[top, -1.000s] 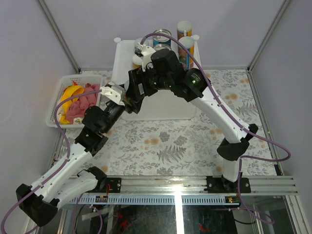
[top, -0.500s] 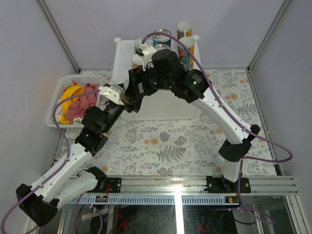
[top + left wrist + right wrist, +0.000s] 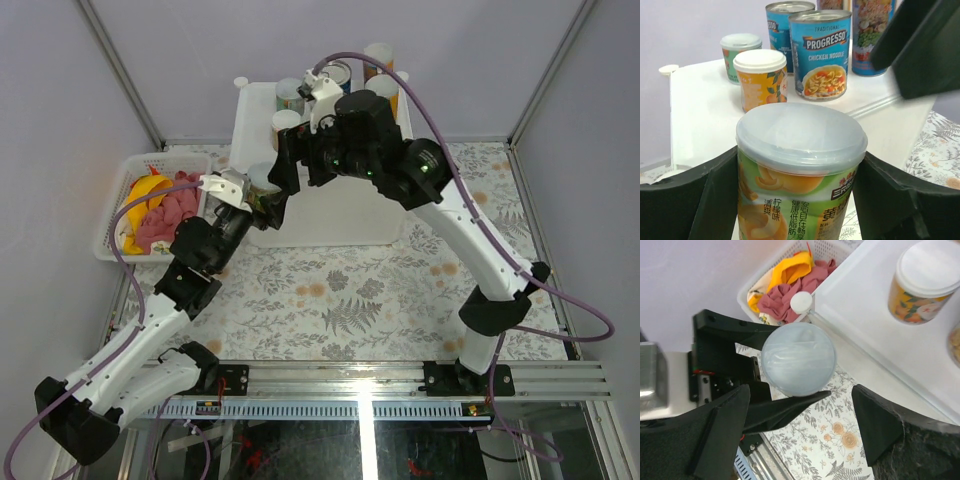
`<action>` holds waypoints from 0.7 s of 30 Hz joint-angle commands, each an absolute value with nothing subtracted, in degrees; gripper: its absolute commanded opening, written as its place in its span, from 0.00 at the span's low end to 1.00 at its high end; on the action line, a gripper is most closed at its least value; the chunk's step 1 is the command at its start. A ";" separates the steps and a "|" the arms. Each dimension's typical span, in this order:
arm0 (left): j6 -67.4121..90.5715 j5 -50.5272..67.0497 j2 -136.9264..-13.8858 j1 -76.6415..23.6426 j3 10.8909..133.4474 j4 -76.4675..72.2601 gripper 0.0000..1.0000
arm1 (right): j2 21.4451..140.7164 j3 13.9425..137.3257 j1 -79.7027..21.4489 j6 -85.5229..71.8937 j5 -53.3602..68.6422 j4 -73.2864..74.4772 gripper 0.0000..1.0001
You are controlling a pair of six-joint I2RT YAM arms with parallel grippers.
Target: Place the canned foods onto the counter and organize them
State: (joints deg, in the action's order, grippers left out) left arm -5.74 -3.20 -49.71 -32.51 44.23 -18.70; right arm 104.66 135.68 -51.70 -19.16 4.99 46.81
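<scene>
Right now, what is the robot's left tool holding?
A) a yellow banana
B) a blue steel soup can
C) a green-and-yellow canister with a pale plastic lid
C: the left tool has its black fingers pressed against both sides of the green-and-yellow canister with the pale plastic lid.

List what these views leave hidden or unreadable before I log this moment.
- Top view: the right arm covers the middle of the counter; cans beneath cannot be counted.
- Left wrist view: the tall canister is cut by the top edge, lid unseen.
- Left wrist view: the held canister runs off the bottom edge.
- Right wrist view: a can is clipped by the right edge, label unreadable.
</scene>
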 commanded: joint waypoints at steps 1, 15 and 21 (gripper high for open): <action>-5.19 -5.72 -48.25 -32.32 44.86 -24.55 0.00 | 100.20 137.71 -50.34 -17.84 3.69 43.25 0.91; -1.49 -16.79 -51.30 -32.26 48.79 -30.88 0.00 | 90.17 124.22 -50.24 -15.85 -1.92 35.82 0.91; 1.03 -23.16 -55.61 -32.27 50.86 -37.90 0.00 | 86.10 118.07 -50.26 -14.96 -3.03 33.28 0.91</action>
